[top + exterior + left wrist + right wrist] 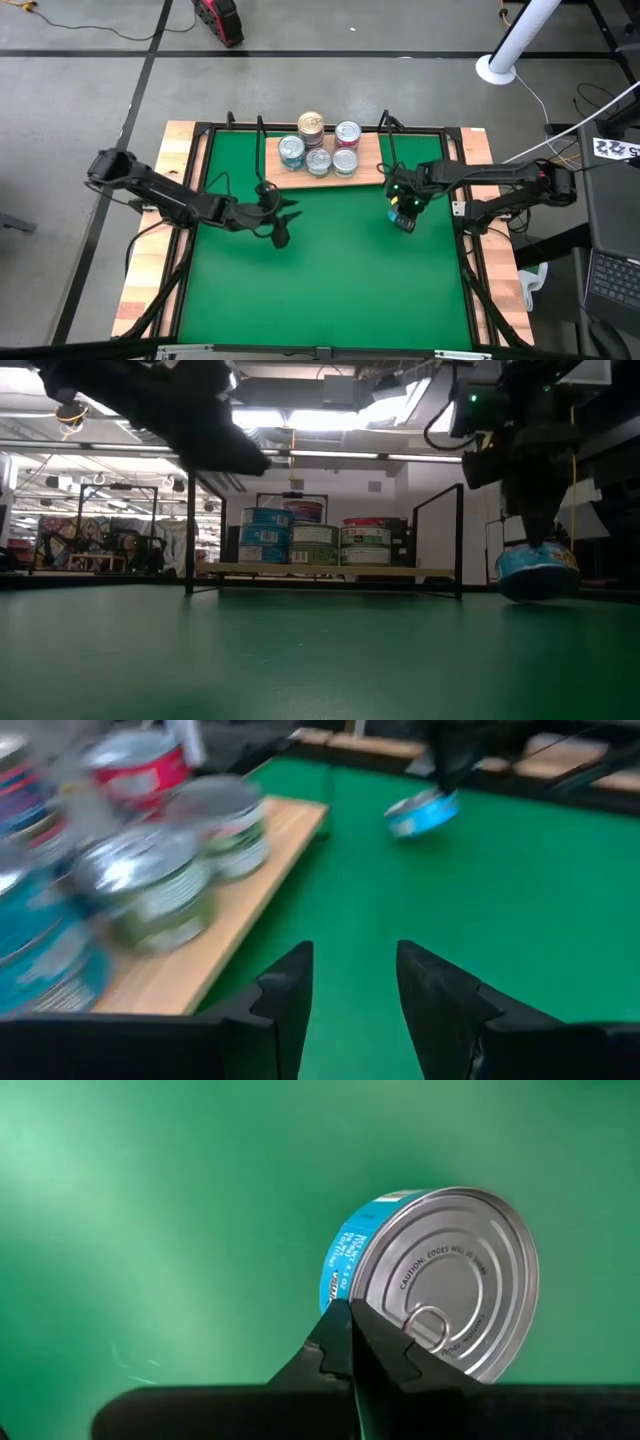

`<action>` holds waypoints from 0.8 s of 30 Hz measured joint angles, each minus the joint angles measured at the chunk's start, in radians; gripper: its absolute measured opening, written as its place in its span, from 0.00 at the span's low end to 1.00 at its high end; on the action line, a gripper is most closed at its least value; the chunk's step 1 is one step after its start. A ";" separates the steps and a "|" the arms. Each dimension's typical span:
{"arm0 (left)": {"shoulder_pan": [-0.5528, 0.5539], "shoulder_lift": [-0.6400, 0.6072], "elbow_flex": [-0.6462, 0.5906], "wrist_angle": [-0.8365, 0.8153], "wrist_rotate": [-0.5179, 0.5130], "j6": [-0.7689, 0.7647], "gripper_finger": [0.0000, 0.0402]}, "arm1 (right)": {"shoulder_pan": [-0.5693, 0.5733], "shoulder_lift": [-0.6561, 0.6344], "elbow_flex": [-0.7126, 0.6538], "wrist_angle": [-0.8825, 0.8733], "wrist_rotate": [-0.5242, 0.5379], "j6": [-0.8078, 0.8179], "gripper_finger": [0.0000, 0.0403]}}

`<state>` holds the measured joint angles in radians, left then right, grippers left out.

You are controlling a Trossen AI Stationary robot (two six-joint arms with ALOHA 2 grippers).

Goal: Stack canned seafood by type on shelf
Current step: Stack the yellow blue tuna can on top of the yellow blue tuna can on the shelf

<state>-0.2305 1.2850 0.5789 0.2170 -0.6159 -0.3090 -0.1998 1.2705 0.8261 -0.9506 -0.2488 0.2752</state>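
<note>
The shelf (372, 176) is a light wooden board at the mat's far side. It holds several tins (319, 160), some of them stacked (265, 535). My right gripper (403, 213) is just off the board's near right corner, shut on a blue-labelled tin (440, 1280) with a silver pull-ring lid. This tin also shows in the low view (535, 572) and the left wrist view (422, 813). My left gripper (355, 960) is open and holds nothing. It hovers over the mat near the board's near left corner (278, 217). My right gripper holds the blue tin by its rim (345, 1315), close to the pull ring. It comes from above, pointing down. One dark finger (350, 1350) lies over the lid's edge; the other is hidden. The tin hangs tilted below the fingers, low over the mat; whether it touches the mat I cannot tell.
Black wire posts (190, 530) (460, 540) stand at the shelf's sides. The green mat (330, 280) lies bare on the near side of both grippers. Wooden table edges (150, 270) and black frame rails run along the mat's left and right.
</note>
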 joint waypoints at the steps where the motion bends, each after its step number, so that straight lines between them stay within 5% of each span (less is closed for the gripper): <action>1: -0.005 0.023 0.000 0.053 0.011 0.022 0.35 | 0.018 0.000 0.000 0.012 0.000 0.013 0.00; 12: -0.012 0.389 0.067 0.611 0.178 0.317 0.35 | 0.164 0.000 0.000 0.158 -0.007 0.148 0.00; 24: 0.025 0.767 0.467 0.584 0.215 0.551 0.35 | 0.222 0.000 0.000 0.208 -0.007 0.202 0.00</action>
<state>-0.2058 2.0521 1.0454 0.8013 -0.4011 0.2420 0.0219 1.2705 0.8261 -0.7422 -0.2562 0.4771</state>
